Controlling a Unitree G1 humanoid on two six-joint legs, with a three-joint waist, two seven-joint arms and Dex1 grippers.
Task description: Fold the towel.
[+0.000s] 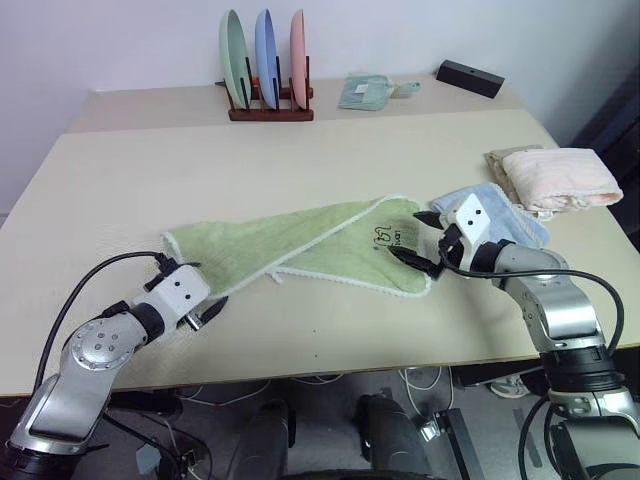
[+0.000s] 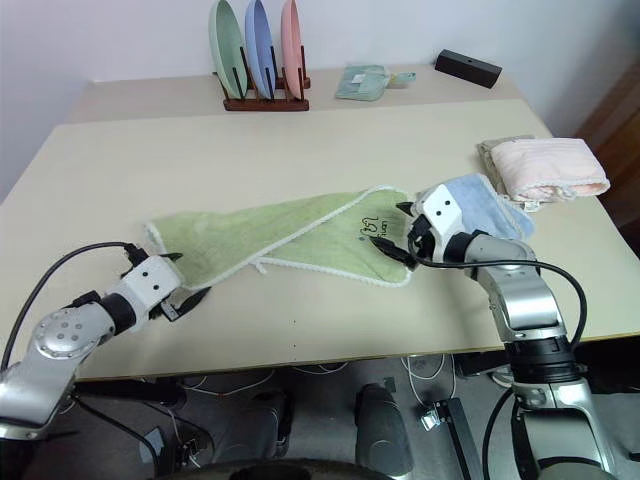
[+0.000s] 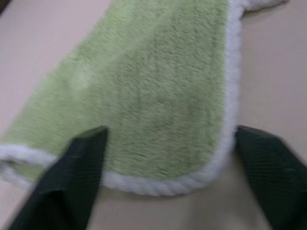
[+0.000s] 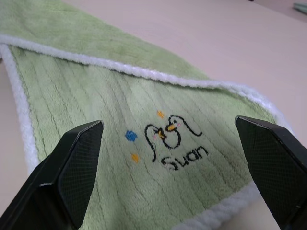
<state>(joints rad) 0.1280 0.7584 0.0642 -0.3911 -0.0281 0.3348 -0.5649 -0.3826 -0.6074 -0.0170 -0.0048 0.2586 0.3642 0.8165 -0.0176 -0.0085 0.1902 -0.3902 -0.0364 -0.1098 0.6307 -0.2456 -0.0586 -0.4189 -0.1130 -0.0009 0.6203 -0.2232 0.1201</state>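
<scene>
Towel: the light green towel (image 1: 300, 240) lies across the middle of the bench (image 1: 300, 170), folded once into a long strip.
Left tool (image 3: 168, 158): wide, straddling the white-trimmed end, likely to pinch it.
Right tool (image 4: 172, 143): wide, over the embroidered end, holding nothing.
Writing: "Suan" (image 4: 184, 157) under a small outlined animal.

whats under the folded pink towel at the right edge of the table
The pink towel lies on a beige folded cloth, whose edge peeks out at its left. How far that cloth extends underneath is covered.
</scene>
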